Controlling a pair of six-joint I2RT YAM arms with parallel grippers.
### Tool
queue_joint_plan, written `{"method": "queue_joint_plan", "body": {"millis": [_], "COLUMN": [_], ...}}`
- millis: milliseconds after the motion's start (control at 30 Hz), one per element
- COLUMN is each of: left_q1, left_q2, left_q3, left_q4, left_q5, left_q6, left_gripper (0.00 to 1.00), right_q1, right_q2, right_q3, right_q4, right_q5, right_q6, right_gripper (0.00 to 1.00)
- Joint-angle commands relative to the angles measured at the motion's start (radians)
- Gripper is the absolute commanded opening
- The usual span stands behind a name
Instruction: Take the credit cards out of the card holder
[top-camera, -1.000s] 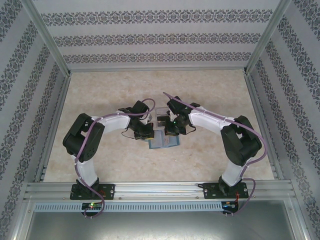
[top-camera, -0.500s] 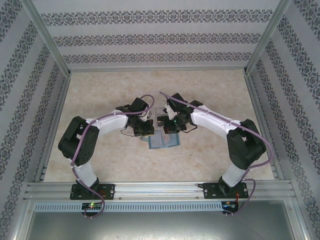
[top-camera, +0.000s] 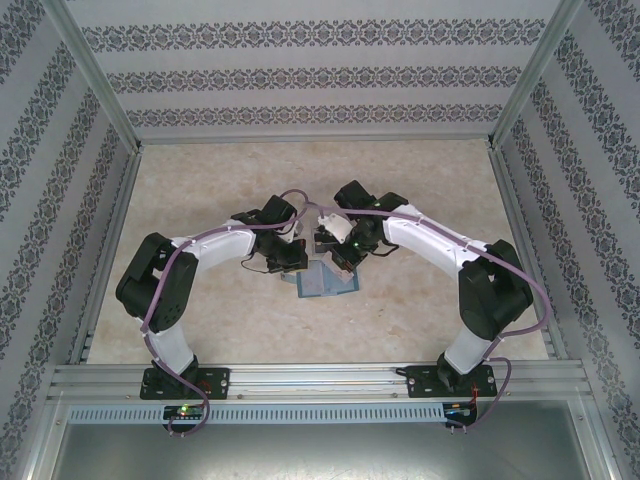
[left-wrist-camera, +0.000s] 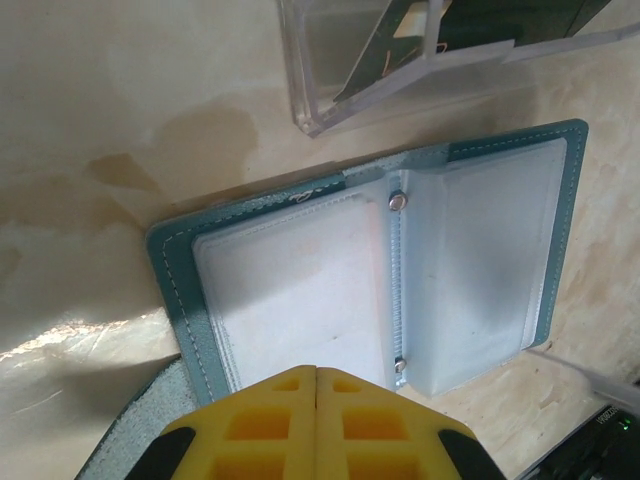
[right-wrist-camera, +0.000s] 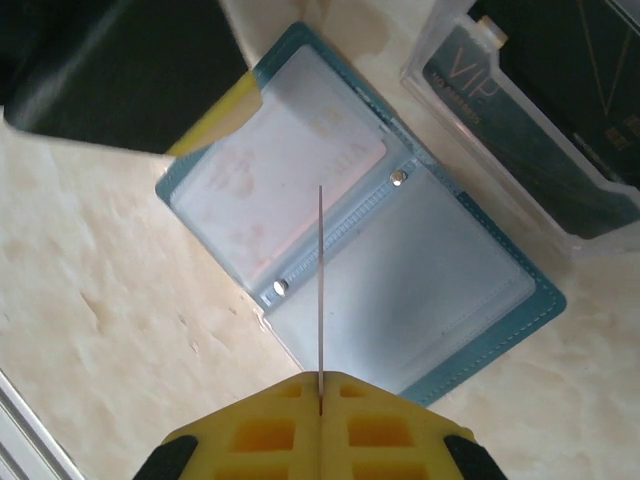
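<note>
The right claw (right-wrist-camera: 320, 392) is clamped on a credit card (right-wrist-camera: 320, 270), seen edge-on as a thin line running to 12 o'clock, held above the open card holder (right-wrist-camera: 440, 270) and clear of its sleeves by the look of it. The left claw (left-wrist-camera: 317, 375), fingers together, hovers just above the holder's 10 o'clock corner. A clear box (right-wrist-camera: 485, 150) of dark cards sits just beside the holder at 1 o'clock. Both arms bend elbows outward, their forearms converging from 8 and 4 o'clock.

Left end effector (left-wrist-camera: 317, 375) and right end effector (right-wrist-camera: 320, 380), which pinches a credit card (right-wrist-camera: 320, 290) upright, crowd over the card holder (left-wrist-camera: 300, 290). A clear box (left-wrist-camera: 330, 100) blocks its far side. Elsewhere the table (top-camera: 420, 190) lies open.
</note>
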Motion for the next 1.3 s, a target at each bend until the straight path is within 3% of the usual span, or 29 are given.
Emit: {"method": "queue_joint_plan", "body": {"millis": [0,167,400,833,1267], "left_q1": [-0.010,-0.003,0.013,0.038,0.052], "left_q2": [-0.037,-0.040,-0.057,-0.121,-0.164], "left_q3": [-0.020,-0.035,-0.073,-0.171,-0.216], "left_q4": [-0.007,0.024,0.047,0.074,0.071], "left_q5": [-0.019,0.014,0.027,0.021,0.002], "left_q6": [0.014,-0.010,-0.034,-0.051,-0.062], "left_gripper": [0.00,0.00,0.00,0.00,0.00], "right_q1": [0.002,0.016,0.016,-0.015,-0.056], "right_q2": [0.005,0.022,0.057,0.122,0.303], "right_q3": [0.043,0.072,0.121,0.292,0.610], "right_q4": [-0.072,-0.134,-0.201,-0.250,-0.366], "right_q5": [0.032,0.085,0.116,0.155,0.191], "right_q6": [-0.275,-0.450,-0.573,-0.684,-0.797], "right_gripper": [0.00,0.00,0.00,0.00,0.00]}}
